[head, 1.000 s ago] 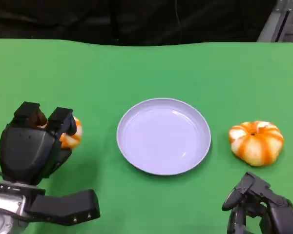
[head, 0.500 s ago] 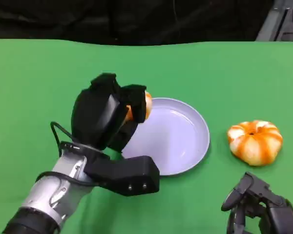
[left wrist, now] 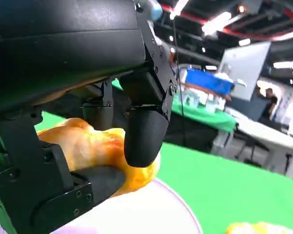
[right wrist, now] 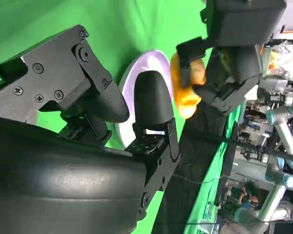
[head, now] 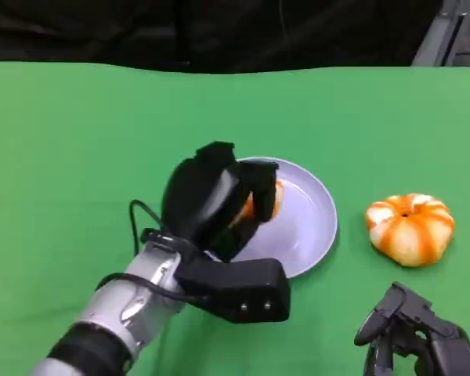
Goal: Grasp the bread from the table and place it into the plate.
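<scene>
my left hand [head: 219,200] grips bread [head: 260,205] above the plate [head: 313,215], at its 9 o'clock side. my right hand [head: 411,337] empty, fingers apart.

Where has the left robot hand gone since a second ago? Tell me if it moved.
Yes. The left robot hand, holding the bread, moved right from the table's left side to over the plate.

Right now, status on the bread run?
Left hand grips bread over the plate. Right hand low, empty. Second bread right of plate. Nothing blocking.
</scene>
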`<state>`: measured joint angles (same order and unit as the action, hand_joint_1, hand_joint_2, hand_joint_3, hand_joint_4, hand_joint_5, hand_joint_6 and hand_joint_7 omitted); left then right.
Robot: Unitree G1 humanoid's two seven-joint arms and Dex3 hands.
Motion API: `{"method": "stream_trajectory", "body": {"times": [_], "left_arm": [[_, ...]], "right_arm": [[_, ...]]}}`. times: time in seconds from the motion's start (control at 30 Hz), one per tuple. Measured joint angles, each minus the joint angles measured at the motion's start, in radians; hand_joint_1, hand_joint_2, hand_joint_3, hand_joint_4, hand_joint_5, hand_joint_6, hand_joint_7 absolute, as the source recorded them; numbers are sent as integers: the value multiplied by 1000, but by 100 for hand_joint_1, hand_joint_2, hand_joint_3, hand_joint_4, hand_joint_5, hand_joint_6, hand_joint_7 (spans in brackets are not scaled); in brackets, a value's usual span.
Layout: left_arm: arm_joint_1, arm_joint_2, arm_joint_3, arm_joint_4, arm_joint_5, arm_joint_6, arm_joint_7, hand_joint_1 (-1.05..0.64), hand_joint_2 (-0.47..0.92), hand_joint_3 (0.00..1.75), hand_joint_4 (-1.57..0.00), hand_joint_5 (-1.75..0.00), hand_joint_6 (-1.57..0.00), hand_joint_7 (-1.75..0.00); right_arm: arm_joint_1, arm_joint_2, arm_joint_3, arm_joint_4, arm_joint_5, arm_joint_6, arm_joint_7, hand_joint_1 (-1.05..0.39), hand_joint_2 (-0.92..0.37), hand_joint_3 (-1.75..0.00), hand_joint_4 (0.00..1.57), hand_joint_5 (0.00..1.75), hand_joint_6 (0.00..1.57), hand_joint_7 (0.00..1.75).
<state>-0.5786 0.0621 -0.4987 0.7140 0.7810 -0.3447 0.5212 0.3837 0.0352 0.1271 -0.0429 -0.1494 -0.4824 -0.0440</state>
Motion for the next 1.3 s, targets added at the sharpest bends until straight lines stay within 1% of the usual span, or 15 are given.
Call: {"method": "stream_trajectory", "body": {"times": [0.03,0.07,0.13,0.17,0.2,0.27,0.3,0.33,0.5,0.7,0.83,1.07,1.17,1.23,1.3], "left_arm": [[-4,-7,-1,9,-10,6,-28,-9,31,115,-88,-162,-83,-130],[-5,-16,-1,13,-25,25,-67,-13,40,101,-72,-147,-65,-106],[-10,-22,-4,10,-39,59,-166,-27,72,43,-35,-94,-40,-50],[-13,-21,-5,4,-49,79,-225,-39,82,27,-21,-81,-32,-35],[-15,-19,-6,-7,-58,100,-273,-55,88,22,-9,-66,-22,-23],[-14,-13,-10,-44,-62,144,-343,-64,91,20,-2,-57,-17,-17],[-14,-10,-11,-64,-62,162,-364,-78,92,28,-1,-35,-9,-13],[-14,-7,-13,-81,-61,180,-382,-83,92,32,0,-25,-6,-13],[-13,13,-30,-145,-36,241,-438,-100,92,46,0,-1,0,-7],[10,42,-28,-205,-32,235,-441,-104,92,51,0,0,-1,-9],[48,79,3,-308,-79,207,-469,-93,92,43,-14,-11,-11,-17],[198,153,146,-529,-346,191,-663,-75,92,32,-33,-31,-26,-24],[284,161,212,-577,-475,141,-696,-45,92,14,-45,-68,-50,-26],[358,152,258,-599,-574,72,-700,-29,92,12,-63,-89,-74,-36],[426,143,298,-611,-640,-2,-701,-24,92,15,-70,-103,-88,-46]], "right_arm": [[1,0,1,2,-1,-2,0,-15,-50,-161,87,175,60,175],[1,0,1,4,-4,-2,-1,-15,-50,-161,87,175,60,175],[2,1,2,4,-12,-2,-5,-14,-51,-161,88,175,60,175],[3,1,3,3,-17,-2,-8,-14,-51,-161,88,175,60,175],[5,1,3,2,-21,-2,-10,-14,-51,-161,88,175,60,175],[7,2,4,1,-25,-2,-10,-14,-51,-160,88,175,60,175],[7,2,4,1,-26,-2,-10,-14,-51,-160,87,175,60,175],[7,2,5,1,-26,-2,-10,-15,-51,-160,87,175,61,175],[2,3,5,14,-14,-5,-10,-15,-51,-160,87,175,61,175],[-2,1,0,21,-1,-7,-6,-14,-51,-160,86,175,61,175],[-4,0,-2,21,7,-11,0,-14,-51,-160,86,175,62,175],[-2,0,0,19,1,-16,0,-14,-51,-160,87,175,61,175],[-1,1,1,18,1,-16,1,-14,-51,-160,87,175,61,175],[-1,0,0,19,1,-19,0,-14,-51,-160,87,175,61,175],[-3,1,1,19,0,-21,0,-14,-51,-160,88,175,61,175]]}}
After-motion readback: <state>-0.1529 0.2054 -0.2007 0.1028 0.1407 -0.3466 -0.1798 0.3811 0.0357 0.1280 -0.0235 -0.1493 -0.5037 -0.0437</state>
